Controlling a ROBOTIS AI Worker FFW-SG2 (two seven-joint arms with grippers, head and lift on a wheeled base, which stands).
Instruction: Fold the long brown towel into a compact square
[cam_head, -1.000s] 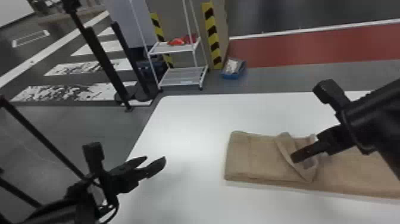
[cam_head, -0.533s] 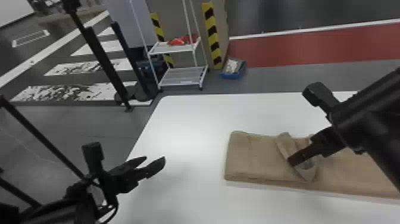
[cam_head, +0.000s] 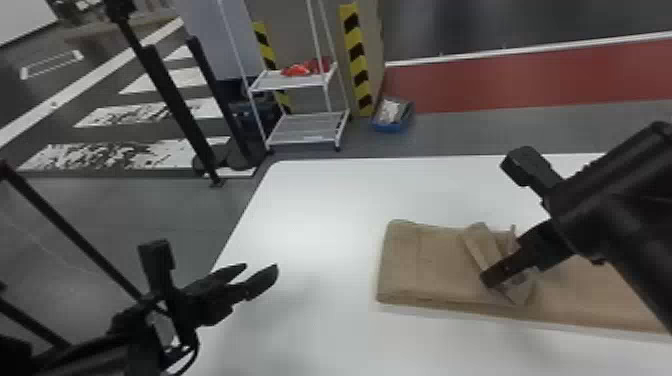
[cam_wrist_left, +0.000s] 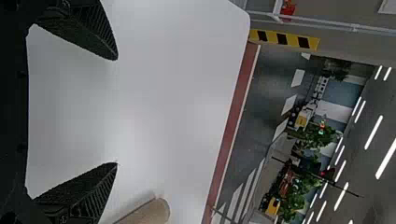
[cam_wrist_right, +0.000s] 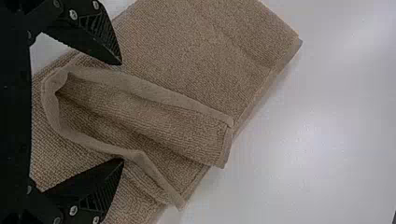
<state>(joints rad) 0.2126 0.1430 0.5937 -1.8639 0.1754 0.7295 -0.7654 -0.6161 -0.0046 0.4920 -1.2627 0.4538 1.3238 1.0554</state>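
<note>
In the head view my right gripper (cam_head: 492, 281) is over the crumpled, folded-back end of the brown towel (cam_head: 425, 265), which lies long across the table's right side. The right wrist view has my right gripper (cam_wrist_right: 122, 112) with fingers wide apart, one on each side of the curled flap of the towel (cam_wrist_right: 154, 126); nothing is pinched. My left gripper (cam_head: 262, 272) stands at the table's left edge, well left of the towel. In the left wrist view, my left gripper (cam_wrist_left: 116, 112) is open over bare tabletop, and an end of the towel (cam_wrist_left: 147, 212) peeks in.
The white table (cam_head: 320, 200) extends around the towel, its left edge running beneath the left gripper. Beyond it on the floor are a white wire shelf (cam_head: 307, 127) and a blue bin (cam_head: 393, 116).
The right arm has shifted slightly toward the robot and left, its hand turning a little over the flap. The left arm and the towel look unchanged.
</note>
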